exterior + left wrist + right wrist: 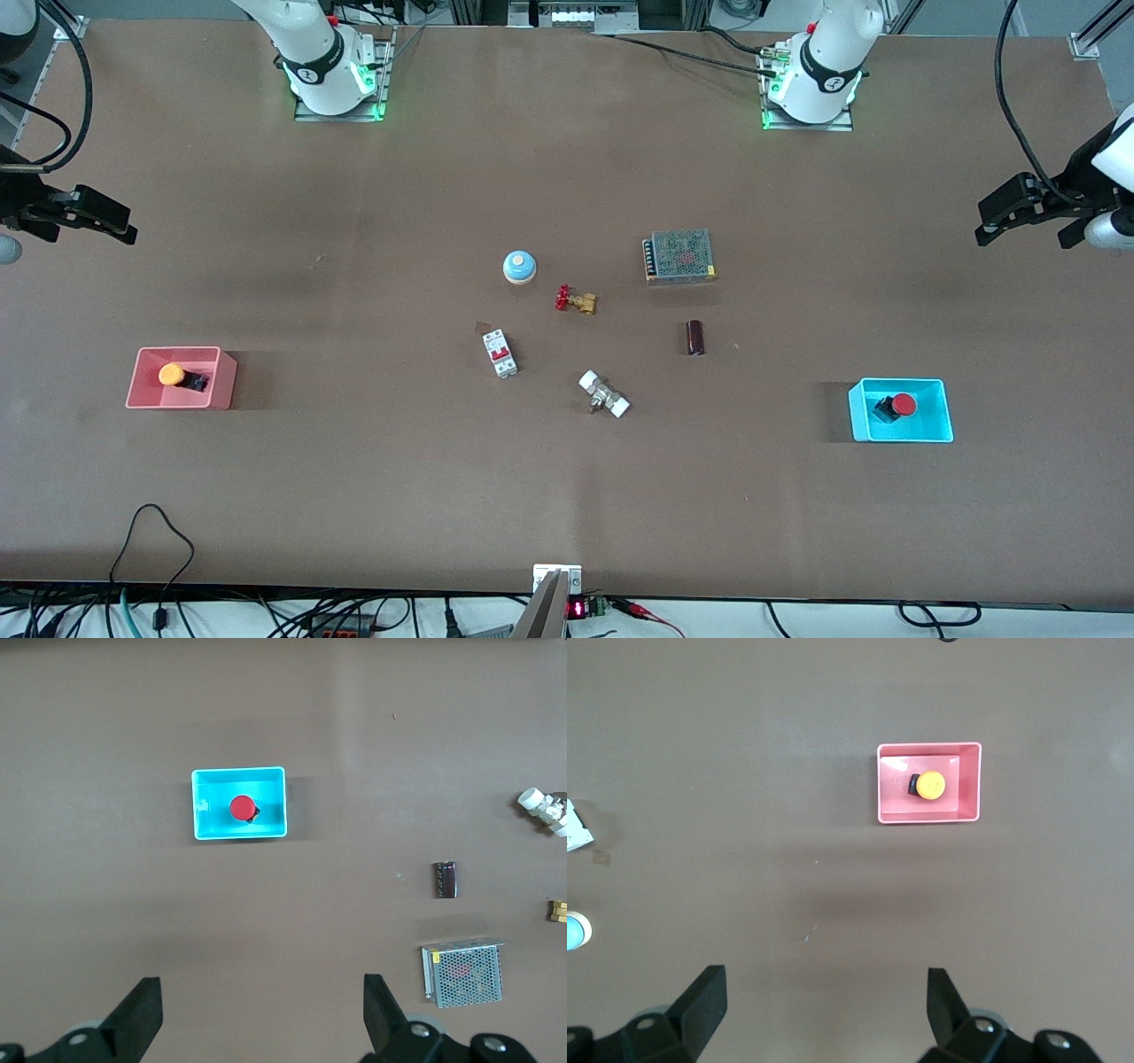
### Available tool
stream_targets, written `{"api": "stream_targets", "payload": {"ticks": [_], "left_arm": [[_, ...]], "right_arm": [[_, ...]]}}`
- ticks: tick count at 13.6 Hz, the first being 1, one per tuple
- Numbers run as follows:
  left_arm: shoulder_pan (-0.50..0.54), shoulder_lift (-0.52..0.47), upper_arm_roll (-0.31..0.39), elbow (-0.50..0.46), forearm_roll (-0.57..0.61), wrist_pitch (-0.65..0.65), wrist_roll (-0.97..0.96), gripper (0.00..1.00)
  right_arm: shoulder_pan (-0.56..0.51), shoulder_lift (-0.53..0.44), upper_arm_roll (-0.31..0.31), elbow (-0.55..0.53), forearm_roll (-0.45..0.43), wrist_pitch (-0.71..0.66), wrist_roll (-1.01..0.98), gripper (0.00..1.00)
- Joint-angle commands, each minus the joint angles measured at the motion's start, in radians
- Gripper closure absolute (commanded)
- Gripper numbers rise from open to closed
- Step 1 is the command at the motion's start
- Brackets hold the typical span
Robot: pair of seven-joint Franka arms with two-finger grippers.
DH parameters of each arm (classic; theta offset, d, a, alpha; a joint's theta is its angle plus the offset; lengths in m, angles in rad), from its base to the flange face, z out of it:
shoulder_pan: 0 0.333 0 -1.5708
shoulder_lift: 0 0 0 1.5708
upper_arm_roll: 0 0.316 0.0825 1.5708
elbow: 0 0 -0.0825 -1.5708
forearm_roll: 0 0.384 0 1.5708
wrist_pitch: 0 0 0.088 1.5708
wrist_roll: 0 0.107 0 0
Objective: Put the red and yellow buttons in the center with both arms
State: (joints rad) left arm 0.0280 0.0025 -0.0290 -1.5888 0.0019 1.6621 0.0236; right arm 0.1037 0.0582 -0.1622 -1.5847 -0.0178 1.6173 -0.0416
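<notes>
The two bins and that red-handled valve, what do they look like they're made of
The pink bin and the cyan bin look like moulded plastic: thin uniform walls, flat saturated colour, a slight sheen. The valve looks like brass, with a yellow metallic body; its red handle could be painted metal or plastic, which the views leave open.

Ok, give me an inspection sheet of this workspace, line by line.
Surface: brown tabletop, flat, matte.
Job's things: yellow button in pink bin; red button in cyan bin; neither at center yet.
Clutter: blue dome, red-handled valve, breaker, white-capped fitting, dark cylinder, mesh power supply, all mid-table.
Grippers: left gripper and right gripper both up above their table ends, jaws open, empty.
Cables: black cable at the near edge.
Surroundings: two white robot arm bases at the far edge, metal frame rails, wiring past the near edge.
</notes>
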Motion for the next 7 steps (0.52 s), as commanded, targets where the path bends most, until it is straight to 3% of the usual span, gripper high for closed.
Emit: {"api": "stream_targets", "payload": {"ticks": [1,7], "left_arm": [[0.007,0.014,-0.006,0.035,-0.008,-0.025,0.015,0.0],[0.007,0.014,-0.006,0.033,-0.008,-0.025,0.015,0.0]], "right_arm": [[-0.002,-0.024,0.004,-0.017,0.01,-0.008,-0.009,0.0],[-0.012,0.037,0.003,-0.015,-0.001,0.059,-0.004,0.0]]}}
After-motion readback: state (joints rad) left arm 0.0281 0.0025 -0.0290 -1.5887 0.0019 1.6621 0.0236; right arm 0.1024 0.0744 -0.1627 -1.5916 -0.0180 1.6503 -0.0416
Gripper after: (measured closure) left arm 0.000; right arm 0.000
